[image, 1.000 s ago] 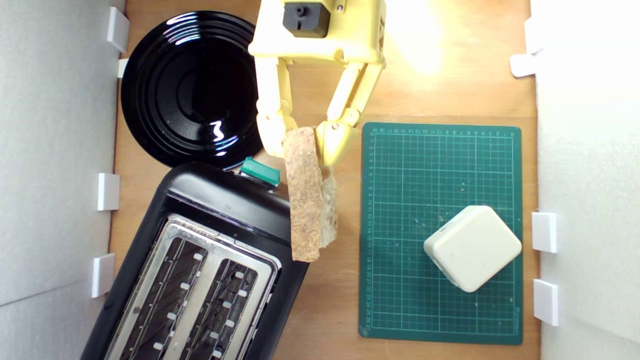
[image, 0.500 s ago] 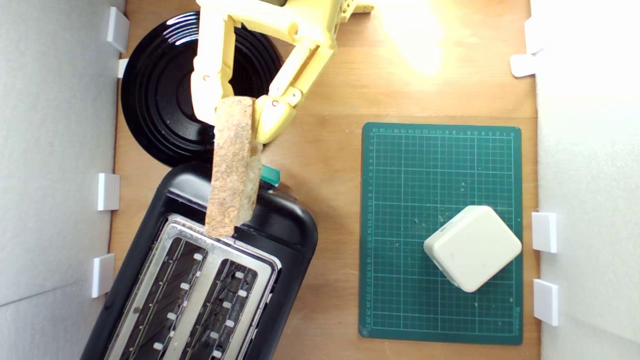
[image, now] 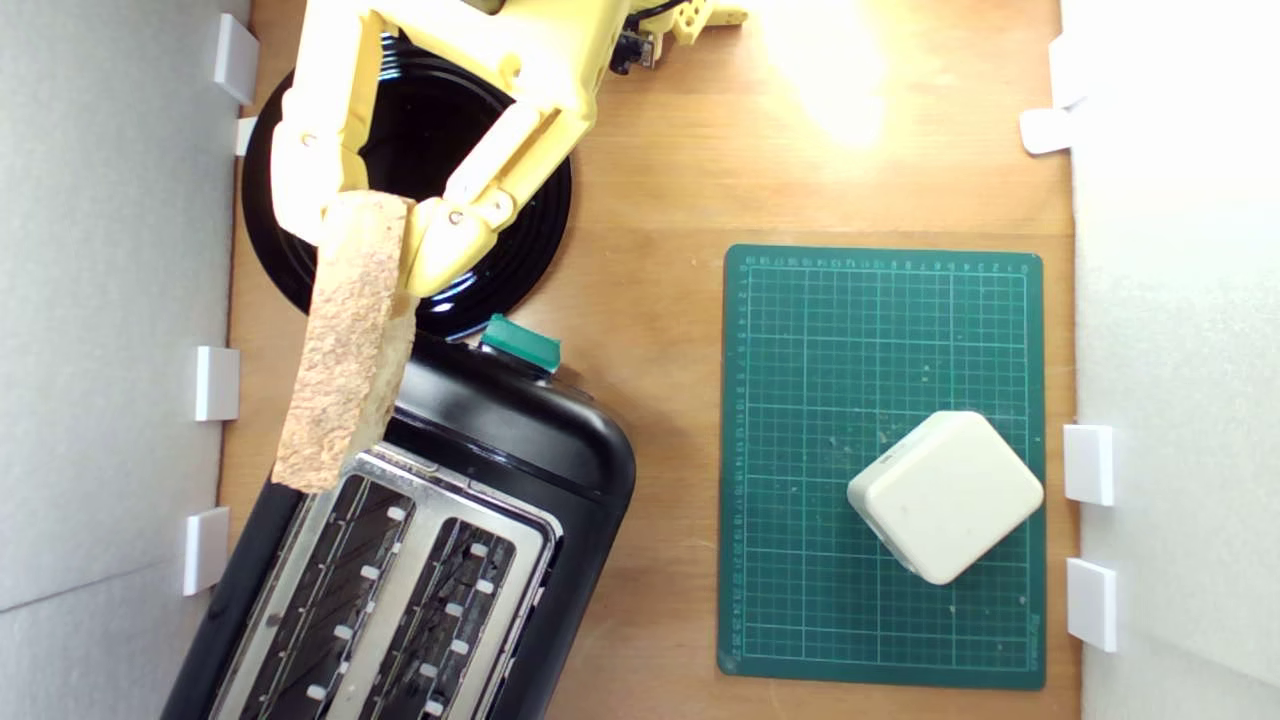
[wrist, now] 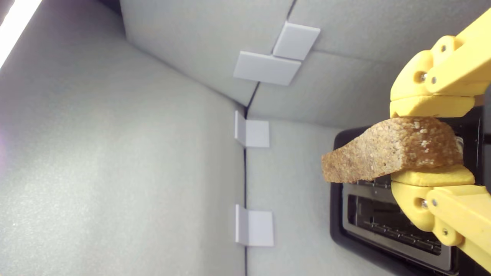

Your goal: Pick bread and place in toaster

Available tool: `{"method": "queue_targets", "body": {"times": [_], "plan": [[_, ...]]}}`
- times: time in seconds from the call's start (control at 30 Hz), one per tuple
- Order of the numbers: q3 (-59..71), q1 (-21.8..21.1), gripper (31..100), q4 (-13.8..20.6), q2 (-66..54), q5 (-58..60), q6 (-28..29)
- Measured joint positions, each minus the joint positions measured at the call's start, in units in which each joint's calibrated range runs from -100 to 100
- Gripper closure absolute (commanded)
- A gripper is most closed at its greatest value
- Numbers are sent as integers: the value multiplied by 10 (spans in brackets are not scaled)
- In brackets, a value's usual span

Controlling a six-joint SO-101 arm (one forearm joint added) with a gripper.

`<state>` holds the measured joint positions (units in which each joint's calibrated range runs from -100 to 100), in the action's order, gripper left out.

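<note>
My yellow gripper (image: 365,235) is shut on the bread (image: 345,345), a brown-crusted slice held on edge in the air. In the exterior view the slice hangs over the toaster's upper-left corner, its free end near the left slot. The toaster (image: 500,440) is black with a shiny two-slot top plate and a teal-green lever (image: 520,345), and it lies at an angle at the lower left. In the wrist view the bread (wrist: 387,155) is pinched between the two yellow fingers (wrist: 431,105), with the toaster (wrist: 383,230) beneath and behind it.
A round black plate (image: 410,130) sits behind the toaster, partly under the arm. On the exterior view's right, a green cutting mat (image: 880,330) carries a cream rounded block (image: 945,495). White foam walls with clips (image: 215,383) close both sides.
The gripper has carried the bread leftward in the exterior view, from beside the toaster's right edge, across its upper end, to above its upper-left corner. The grip stayed shut.
</note>
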<state>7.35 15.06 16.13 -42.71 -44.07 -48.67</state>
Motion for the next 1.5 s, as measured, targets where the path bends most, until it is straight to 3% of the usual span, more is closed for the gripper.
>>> {"method": "queue_targets", "body": {"times": [0.2,0.4,0.5,0.83,1.5], "plan": [[-31,12,732,-1,37,0,-12],[-63,46,732,-54,71,0,-29],[-80,62,732,-59,91,0,-29],[-211,59,732,-62,169,-158,-42],[-333,33,732,-68,228,-167,-45]]}}
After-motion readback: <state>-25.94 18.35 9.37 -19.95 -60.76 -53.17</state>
